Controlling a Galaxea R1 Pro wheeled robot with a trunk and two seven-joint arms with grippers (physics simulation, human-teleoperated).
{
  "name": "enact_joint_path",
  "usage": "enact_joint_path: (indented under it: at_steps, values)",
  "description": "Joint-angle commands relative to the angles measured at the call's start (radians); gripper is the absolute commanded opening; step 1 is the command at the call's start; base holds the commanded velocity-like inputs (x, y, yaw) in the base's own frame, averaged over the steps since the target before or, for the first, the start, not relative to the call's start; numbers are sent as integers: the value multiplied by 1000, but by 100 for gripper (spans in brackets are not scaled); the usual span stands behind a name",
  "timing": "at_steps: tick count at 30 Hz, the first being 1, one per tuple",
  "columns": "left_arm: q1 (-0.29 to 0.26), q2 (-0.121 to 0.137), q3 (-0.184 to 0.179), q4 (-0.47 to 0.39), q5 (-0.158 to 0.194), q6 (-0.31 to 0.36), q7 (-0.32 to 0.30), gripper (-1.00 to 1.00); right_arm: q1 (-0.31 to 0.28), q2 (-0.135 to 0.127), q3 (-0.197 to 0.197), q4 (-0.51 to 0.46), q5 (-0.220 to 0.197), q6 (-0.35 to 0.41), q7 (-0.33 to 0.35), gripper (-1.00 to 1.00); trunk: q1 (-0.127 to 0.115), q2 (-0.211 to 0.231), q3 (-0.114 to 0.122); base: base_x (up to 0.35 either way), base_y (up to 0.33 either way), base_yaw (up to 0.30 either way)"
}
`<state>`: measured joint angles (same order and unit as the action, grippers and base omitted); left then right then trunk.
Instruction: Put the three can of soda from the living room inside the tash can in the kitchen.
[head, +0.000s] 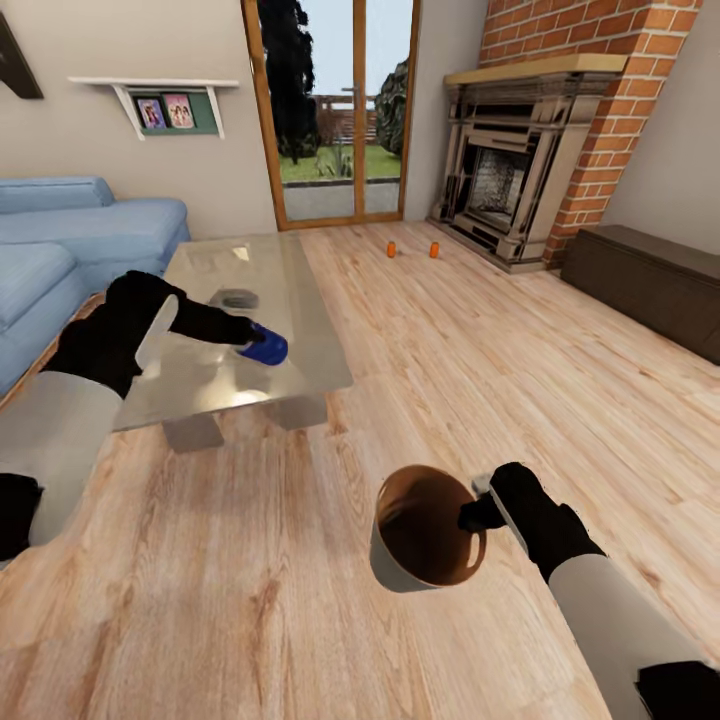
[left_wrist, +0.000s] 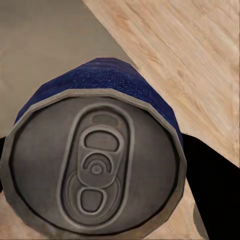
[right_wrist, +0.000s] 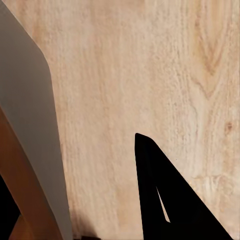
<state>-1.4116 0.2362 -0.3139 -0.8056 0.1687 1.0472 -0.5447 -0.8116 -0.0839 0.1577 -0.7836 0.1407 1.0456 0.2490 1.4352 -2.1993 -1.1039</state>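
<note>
The bin (head: 425, 528) is nearest, held low over the wood floor (head: 500, 380) at the front of the head view, tilted so its brown inside faces up and toward the camera; nothing shows inside it. The right hand (head: 472, 512) pinches the bin's rim on its right side, one finger inside and one outside; in the right wrist view the grey wall and brown lining of the bin (right_wrist: 30, 150) stand at one edge, with a black finger (right_wrist: 165, 200) over bare floor boards just beside it. Farther back on the left, the left hand (head: 252, 335) is closed on a blue can (head: 266, 346), held on its side over the near right part of the glass worktop (head: 240, 330). The left wrist view looks straight at that can's (left_wrist: 95, 165) grey top with its pull tab, blue body behind it, the dark fingers at either side, worktop and floor beyond. A small dark flat thing (head: 239, 298) lies on the worktop just behind the can; what it is cannot be told. Two orange cans (head: 391, 248) (head: 434, 249) stand upright on the floor well beyond, near each other, in front of the brick fireplace (head: 520, 170). A blue sofa (head: 70, 240) sits left of the worktop, a dark low bench (head: 650, 280) along the right wall, and a glazed door (head: 335, 110) at the back.
</note>
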Motion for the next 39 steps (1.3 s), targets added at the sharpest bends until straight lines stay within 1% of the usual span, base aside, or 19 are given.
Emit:
enact_joint_path:
  at_steps: [1,2,4,5,6,7,8,10,12,13,16,17,18,22,25,27,29,36,39]
  values:
    - [-34,-11,-24,30,-17,0,-22,-100,-1,9,5,1,-26,2,3,-100,-4,7,3,0,0,0]
    - [-93,-43,-58,83,-16,0,-62,-100,-2,24,23,4,-26,2,3,-100,-8,14,6,0,0,0]
    - [-140,-85,-81,131,-16,0,-104,-100,-3,36,45,6,-26,2,3,-100,-15,28,13,0,0,0]
    - [-196,-160,-104,190,-17,0,-175,-100,-4,56,70,9,-27,2,3,-100,-19,35,16,0,0,0]
    - [-212,-186,-109,206,-18,0,-196,-100,-4,64,76,10,-27,2,3,-100,-23,42,19,0,0,0]
    - [-238,-236,-119,235,-18,0,-230,-100,-7,76,83,14,-27,2,3,-100,-27,49,22,0,0,0]
    - [-259,-276,-132,256,-19,0,-254,-100,-15,86,88,24,-26,2,3,-100,-31,56,25,0,0,0]
    - [-292,-336,-155,281,-18,0,-307,-100,-52,99,95,87,-24,2,2,-100,-38,70,31,0,0,0]
    - [-298,-349,-162,285,-18,0,-341,-100,-74,101,96,122,-24,2,2,-100,-46,84,38,0,0,0]
    - [-304,-359,-196,291,-18,0,-403,-100,-109,102,97,175,-22,2,1,-100,-50,91,41,0,0,0]
    - [-307,-365,-265,294,-18,0,-456,-100,-134,103,98,214,-20,2,0,-100,-61,112,50,0,0,0]
    - [-307,-368,-316,296,-18,0,-481,-100,-145,103,98,229,-19,2,0,-100,-65,119,53,0,0,0]
    - [-308,-369,-358,296,-18,0,-498,-100,-152,103,100,239,-18,2,0,-100,-69,126,56,0,0,0]
    - [-303,-368,-435,297,-18,0,-521,-100,-169,103,106,251,-16,2,0,-100,-84,154,69,0,0,0]
    - [-299,-369,-560,297,-18,0,-529,-100,-184,100,113,255,-15,2,-1,-100,-96,175,78,0,0,0]
    - [-295,-369,-584,297,-18,0,-530,-100,-186,101,114,255,-15,2,-1,-100,-104,189,85,0,0,0]
    - [-274,-370,-611,293,-18,0,-531,-100,-189,101,117,255,-15,2,-1,-100,-107,196,88,0,0,0]
    - [-203,-373,-629,282,-18,0,-531,-100,-202,102,119,254,-15,2,-1,-100,-107,196,88,0,0,0]
    - [-152,-373,-632,264,-18,0,-530,-100,-205,103,121,254,-15,2,-1,-100,-107,196,88,0,0,0]
